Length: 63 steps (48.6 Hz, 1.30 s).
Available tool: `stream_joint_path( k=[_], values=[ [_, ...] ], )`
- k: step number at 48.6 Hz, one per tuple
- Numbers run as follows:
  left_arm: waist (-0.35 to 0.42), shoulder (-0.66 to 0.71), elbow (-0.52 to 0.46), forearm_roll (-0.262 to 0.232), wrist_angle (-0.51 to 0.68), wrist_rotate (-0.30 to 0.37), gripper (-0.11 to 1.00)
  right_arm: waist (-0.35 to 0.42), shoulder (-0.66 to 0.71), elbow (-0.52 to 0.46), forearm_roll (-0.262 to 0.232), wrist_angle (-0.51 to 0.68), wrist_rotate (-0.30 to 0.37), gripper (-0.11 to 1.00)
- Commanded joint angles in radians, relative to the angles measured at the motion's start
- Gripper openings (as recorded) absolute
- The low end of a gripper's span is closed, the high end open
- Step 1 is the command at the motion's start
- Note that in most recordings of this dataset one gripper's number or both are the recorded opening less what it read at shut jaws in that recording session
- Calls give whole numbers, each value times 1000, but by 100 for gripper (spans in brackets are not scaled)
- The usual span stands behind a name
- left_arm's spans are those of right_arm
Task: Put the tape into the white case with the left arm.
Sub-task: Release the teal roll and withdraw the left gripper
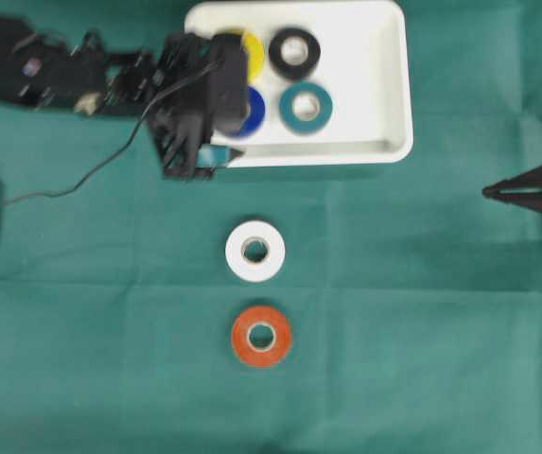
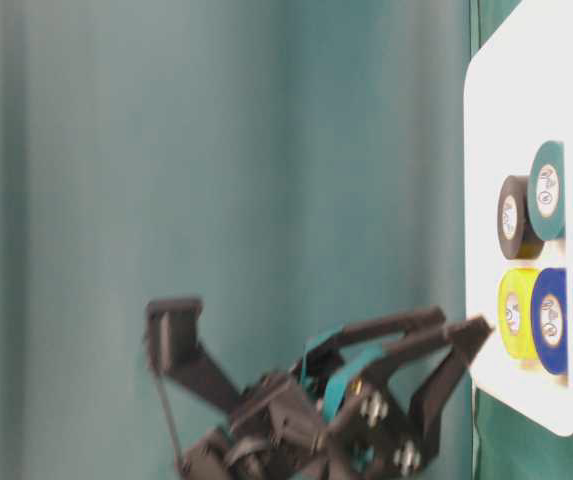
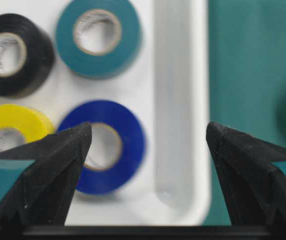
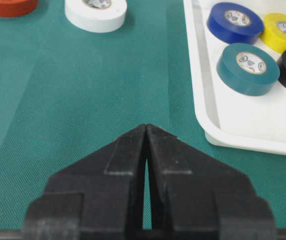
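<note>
Orange roll (image 1: 261,336) only overhead, right-wrist views.

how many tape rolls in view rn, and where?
6. In the white case: yellow roll, black roll, blue roll, teal roll. On the green cloth: white roll, orange roll. The left arm partly covers the case, so more may be hidden.

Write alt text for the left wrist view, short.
The left gripper hangs open and empty over the edge of the shallow white plastic case, which holds four tape rolls: black, teal, yellow and blue. Green cloth lies beyond the rim.
</note>
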<state>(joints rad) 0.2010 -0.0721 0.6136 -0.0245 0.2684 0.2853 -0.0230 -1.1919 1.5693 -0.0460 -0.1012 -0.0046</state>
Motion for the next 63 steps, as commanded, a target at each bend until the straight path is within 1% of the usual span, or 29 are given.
stream_joint_path(
  k=[1, 17, 27, 42, 51, 63],
  values=[
    [-23, -74, 34, -2, -18, -2, 95, -2, 6, -14, -2, -11, 2, -9],
    [-84, -210, 196, -3, -17, -2, 95, -2, 6, -14, -3, -11, 2, -9],
    [-107, -287, 284, -5, -17, -3, 94, -2, 6, -15, -3, -11, 2, -9],
    [-114, -456, 420, -5, -15, -54, 94, -2, 5, -14, -3, -11, 2, -9],
    [-127, -548, 502, -5, -12, -57, 94, -2, 6, -15, -2, -9, 2, -9],
    [-130, -637, 557, -5, -12, -57, 94, -2, 5, -15, -3, -11, 2, -9]
  ],
)
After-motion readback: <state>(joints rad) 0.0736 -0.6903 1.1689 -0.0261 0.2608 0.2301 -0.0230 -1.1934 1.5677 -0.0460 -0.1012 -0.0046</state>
